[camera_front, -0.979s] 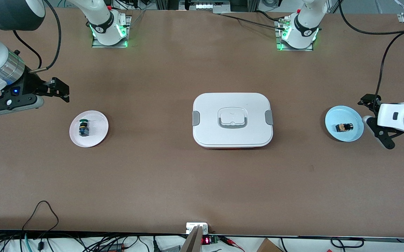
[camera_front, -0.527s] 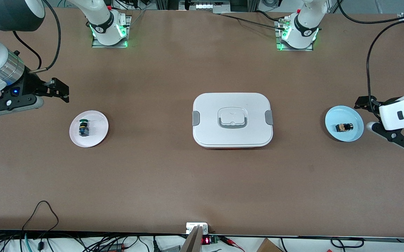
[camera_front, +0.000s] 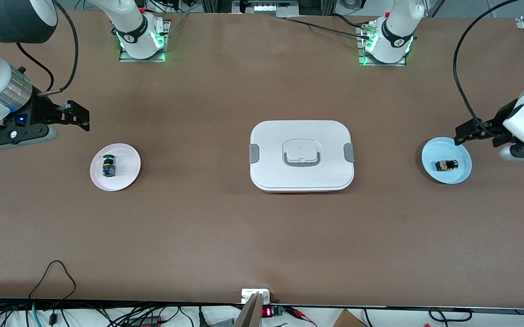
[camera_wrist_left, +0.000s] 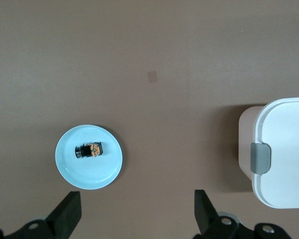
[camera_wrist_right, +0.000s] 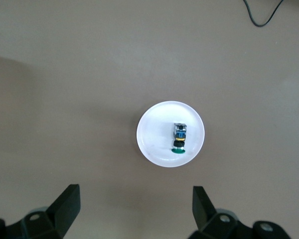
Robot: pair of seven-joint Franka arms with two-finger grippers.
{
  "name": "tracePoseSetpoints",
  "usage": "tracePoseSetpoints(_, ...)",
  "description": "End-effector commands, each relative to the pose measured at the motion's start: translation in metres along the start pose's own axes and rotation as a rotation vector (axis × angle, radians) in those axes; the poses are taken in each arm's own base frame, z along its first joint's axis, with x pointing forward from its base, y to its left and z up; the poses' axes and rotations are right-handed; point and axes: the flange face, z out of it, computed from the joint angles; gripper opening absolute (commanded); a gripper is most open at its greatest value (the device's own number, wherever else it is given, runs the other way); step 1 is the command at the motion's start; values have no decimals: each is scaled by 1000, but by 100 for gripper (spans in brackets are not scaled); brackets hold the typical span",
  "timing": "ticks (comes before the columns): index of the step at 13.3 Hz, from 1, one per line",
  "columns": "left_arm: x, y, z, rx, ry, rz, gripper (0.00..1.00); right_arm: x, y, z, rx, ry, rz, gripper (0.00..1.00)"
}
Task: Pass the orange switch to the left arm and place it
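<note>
The orange switch point(camera_front: 446, 165) lies on its side on a light blue plate point(camera_front: 434, 152) at the left arm's end of the table. It also shows in the left wrist view point(camera_wrist_left: 89, 149) on the plate point(camera_wrist_left: 74, 167). My left gripper point(camera_front: 471, 131) hangs open and empty in the air over the plate's rim point(camera_wrist_left: 137, 209). The white box point(camera_front: 301, 156) sits mid-table, and its end shows in the left wrist view point(camera_wrist_left: 284, 154). My right gripper point(camera_front: 78, 119) is open and empty, held above the table at the right arm's end point(camera_wrist_right: 134, 206).
A green-capped switch point(camera_front: 107, 165) lies on a white plate point(camera_front: 126, 159) at the right arm's end, also in the right wrist view point(camera_wrist_right: 179, 137). Cables and a small display point(camera_front: 266, 312) run along the table edge nearest the camera.
My left arm has swung its gripper from beside the blue plate, on the side toward the table's end, up to the plate's rim farther from the camera. The right arm has barely moved.
</note>
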Motion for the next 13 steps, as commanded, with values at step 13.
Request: tracePoseSetpoints(13, -31, 10, -11, 19, -32, 25, 100, -5, 5, 2, 26, 6, 13, 100)
